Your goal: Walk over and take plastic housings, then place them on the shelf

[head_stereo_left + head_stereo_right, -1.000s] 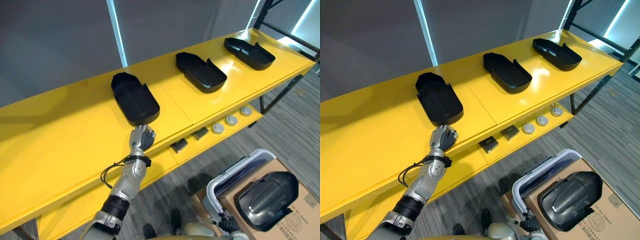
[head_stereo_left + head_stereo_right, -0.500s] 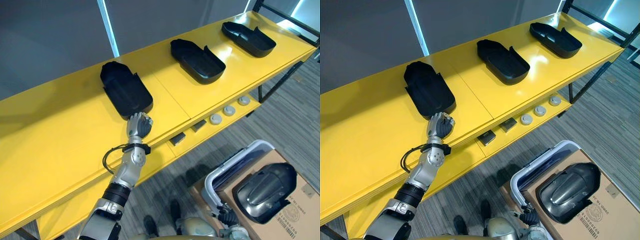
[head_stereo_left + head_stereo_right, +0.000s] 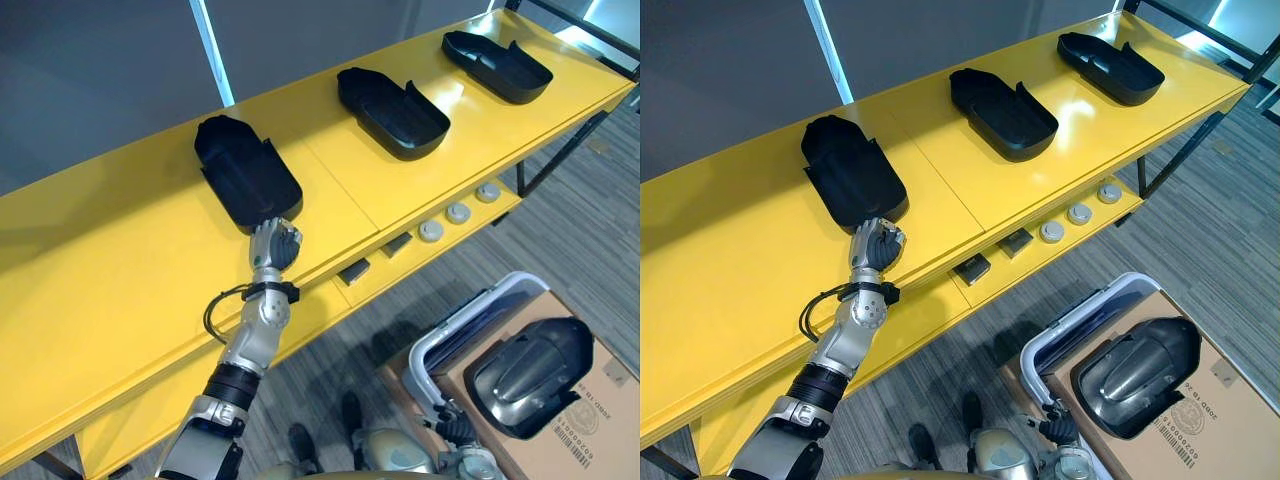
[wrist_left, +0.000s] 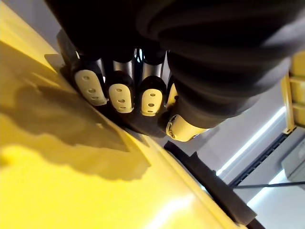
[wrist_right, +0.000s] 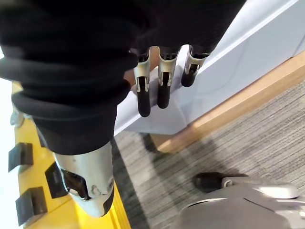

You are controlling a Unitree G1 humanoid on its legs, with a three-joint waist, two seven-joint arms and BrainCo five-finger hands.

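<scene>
Three black plastic housings lie open side up on the yellow shelf point(image 3: 110, 270): one at the left point(image 3: 247, 180), one in the middle point(image 3: 392, 100), one at the far right point(image 3: 497, 66). My left hand point(image 3: 273, 245) rests on the shelf at the near end of the left housing, its fingers point(image 4: 119, 90) curled into a fist against the housing's edge, holding nothing. Another housing point(image 3: 530, 375) lies open side up on a cardboard box point(image 3: 600, 440) on the floor. My right hand point(image 5: 159, 86) hangs low beside a white bin, fingers relaxed and empty.
Under the top board, a lower yellow shelf carries small round grey parts point(image 3: 431, 231) and black blocks point(image 3: 353, 271). The white bin's rim point(image 3: 470, 325) stands between the shelf and the box. Grey carpet lies around them, and a dark frame post point(image 3: 560, 140) stands at the shelf's right end.
The whole picture has shifted, so the camera moved. My left fist has stayed at the near end of the left housing. The right hand has not visibly changed.
</scene>
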